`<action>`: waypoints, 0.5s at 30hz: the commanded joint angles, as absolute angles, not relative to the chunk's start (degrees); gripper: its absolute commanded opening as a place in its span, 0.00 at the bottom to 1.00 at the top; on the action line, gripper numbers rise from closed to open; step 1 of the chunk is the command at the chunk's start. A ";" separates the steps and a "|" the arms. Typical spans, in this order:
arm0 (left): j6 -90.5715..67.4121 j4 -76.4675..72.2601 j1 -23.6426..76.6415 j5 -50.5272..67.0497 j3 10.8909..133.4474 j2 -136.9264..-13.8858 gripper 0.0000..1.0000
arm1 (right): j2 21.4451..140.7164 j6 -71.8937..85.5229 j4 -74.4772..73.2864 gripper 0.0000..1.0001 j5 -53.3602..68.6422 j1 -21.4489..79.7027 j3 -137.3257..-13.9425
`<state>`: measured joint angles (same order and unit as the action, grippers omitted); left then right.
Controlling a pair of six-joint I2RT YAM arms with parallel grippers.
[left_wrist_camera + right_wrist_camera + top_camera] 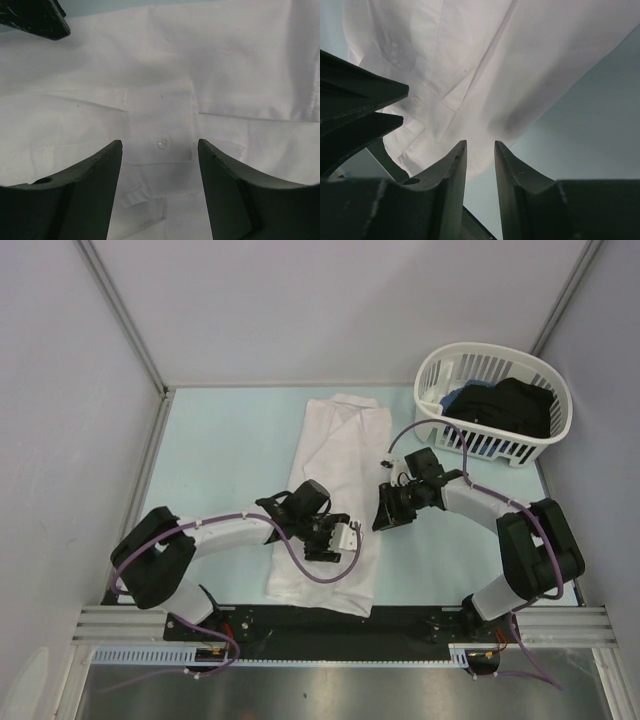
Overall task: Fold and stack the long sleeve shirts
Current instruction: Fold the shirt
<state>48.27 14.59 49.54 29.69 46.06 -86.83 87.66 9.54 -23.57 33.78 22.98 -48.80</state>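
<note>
A: Top external: where was the white shirt (335,480)?
B: Flat, lengthwise on the table (220,450), between both arms.
A: Left wrist?
B: Left gripper (160,142) spread wide over a buttoned cuff (160,115).
A: Right wrist?
B: Right gripper (480,143) fingers nearly together at the shirt's edge; couldn't tell if cloth was pinched

White slatted basket (497,447) stands upright at the tabletop's (220,460) far right corner, holding dark cloth (518,406) and blue cloth (461,398).
</note>
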 commanded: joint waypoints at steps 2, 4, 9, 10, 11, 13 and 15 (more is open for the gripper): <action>51.85 22.48 50.89 29.18 49.92 -88.42 0.68 | 89.47 10.72 -20.66 0.32 33.14 22.24 -52.82; 53.26 23.81 51.24 29.27 50.45 -89.20 0.68 | 90.35 10.63 -20.13 0.32 33.13 22.24 -53.61; 52.21 25.84 52.29 26.28 52.90 -93.25 0.65 | 92.37 9.50 -19.16 0.32 32.35 22.06 -55.19; 51.95 25.84 52.29 25.58 53.08 -93.86 0.63 | 92.72 9.41 -18.99 0.32 32.00 21.97 -55.46; 51.68 25.75 52.29 25.40 53.26 -94.04 0.61 | 93.16 9.23 -18.90 0.32 31.73 22.06 -56.16; 51.15 25.05 52.29 25.14 53.00 -93.61 0.51 | 94.13 8.97 -19.16 0.32 31.29 21.71 -56.77; 51.06 24.35 52.21 25.57 51.95 -92.29 0.42 | 95.71 8.53 -19.68 0.32 30.94 21.62 -57.82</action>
